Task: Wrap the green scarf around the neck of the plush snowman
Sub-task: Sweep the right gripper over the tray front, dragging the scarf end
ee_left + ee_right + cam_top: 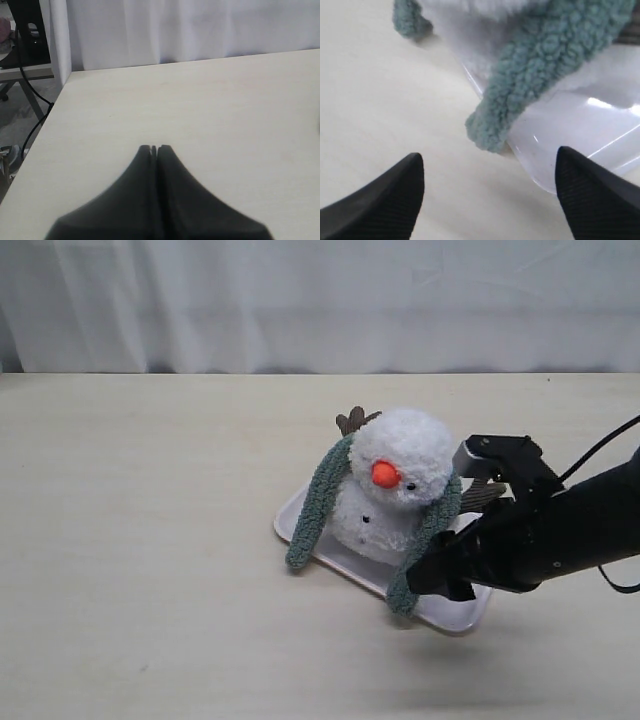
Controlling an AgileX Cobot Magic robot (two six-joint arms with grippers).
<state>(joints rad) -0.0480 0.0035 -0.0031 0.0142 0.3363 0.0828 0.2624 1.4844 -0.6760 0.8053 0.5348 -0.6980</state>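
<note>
Green scarf [320, 502] hangs around the back of the plush snowman [405, 455], one end down each side (both tips reach the white tray's [455, 618] edge). The snowman sits on the tray on the desk [150, 540]. Right jaws stand wide and empty near one tip; left jaws are pressed together.

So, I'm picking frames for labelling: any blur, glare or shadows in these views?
Exterior view: soft even light, sharp, faint shadow beneath the right gripper. Left wrist view: the shut left gripper is blurred up close, table sharp. Right wrist view: glare streaks on the white tray, green scarf crisp.
</note>
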